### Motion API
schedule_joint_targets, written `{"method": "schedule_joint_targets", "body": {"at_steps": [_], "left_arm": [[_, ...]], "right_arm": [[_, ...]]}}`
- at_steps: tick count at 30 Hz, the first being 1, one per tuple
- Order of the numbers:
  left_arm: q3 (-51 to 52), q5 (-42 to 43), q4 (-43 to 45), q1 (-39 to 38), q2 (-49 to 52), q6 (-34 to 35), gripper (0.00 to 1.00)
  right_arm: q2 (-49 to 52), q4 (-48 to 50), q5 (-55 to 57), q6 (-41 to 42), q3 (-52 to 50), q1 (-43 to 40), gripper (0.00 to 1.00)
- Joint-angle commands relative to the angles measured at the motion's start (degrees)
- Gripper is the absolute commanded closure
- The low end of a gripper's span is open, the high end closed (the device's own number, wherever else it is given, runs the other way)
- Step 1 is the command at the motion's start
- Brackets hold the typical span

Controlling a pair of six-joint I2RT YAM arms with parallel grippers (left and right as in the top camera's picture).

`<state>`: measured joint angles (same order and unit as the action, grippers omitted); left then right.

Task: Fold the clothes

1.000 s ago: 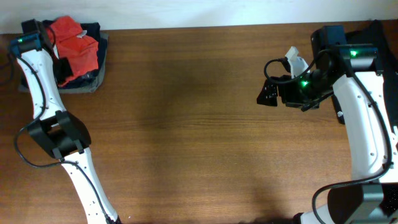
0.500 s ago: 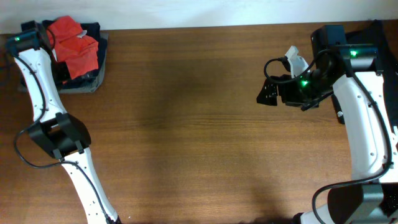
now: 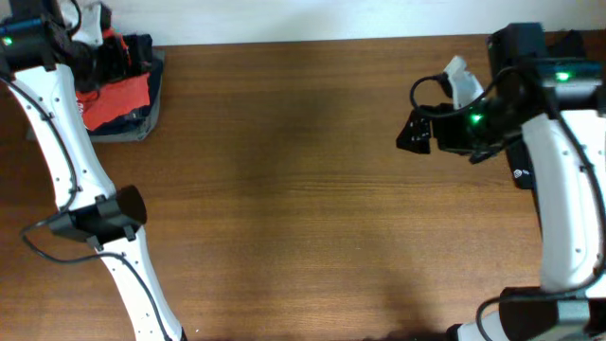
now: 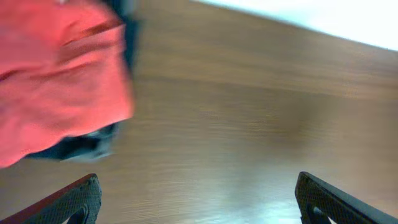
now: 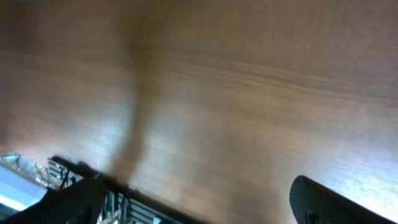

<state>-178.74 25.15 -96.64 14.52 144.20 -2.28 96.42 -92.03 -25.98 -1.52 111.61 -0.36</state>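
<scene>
No readable text, label or number shows anywhere, not even on the red-orange T-shirt (image 3: 117, 96).

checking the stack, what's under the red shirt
The red-orange T-shirt lies on dark folded garments; their edges show beside it. How many lie beneath is covered.
</scene>
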Motion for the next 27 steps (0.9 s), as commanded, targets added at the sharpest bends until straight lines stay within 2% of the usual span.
{"method": "schedule_joint_targets", "body": {"at_steps": [1, 7, 15, 21, 27], "left_arm": [[-1.09, 4.81, -0.04, -3.21, -10.36, -1.88, 0.01], [-1.07, -6.8, -0.07, -7.61, -23.98, 2.93, 0.01], [2.62, -1.84, -0.07, -8.92, -41.09, 2.95, 0.01], [18.21, -0.74, -0.04, -8.92, -55.58, 2.67, 0.01], [38.42, -6.43, 0.48, -8.9, -72.32, 2.67, 0.01]], "right_arm": [[-2.64, -3.41, -0.28, -1.29, 6.01, -0.42, 0.01], [-8.15, -5.31, -0.28, -1.25, 7.28, -0.42, 0.01], [-22.38, -5.31, 2.95, -0.92, 5.05, -0.42, 0.01], [-35.8, -5.29, 5.92, 0.48, -1.4, -0.42, 0.01], [-43.54, -5.18, 6.67, 0.46, -3.45, -0.42, 0.01]]}}
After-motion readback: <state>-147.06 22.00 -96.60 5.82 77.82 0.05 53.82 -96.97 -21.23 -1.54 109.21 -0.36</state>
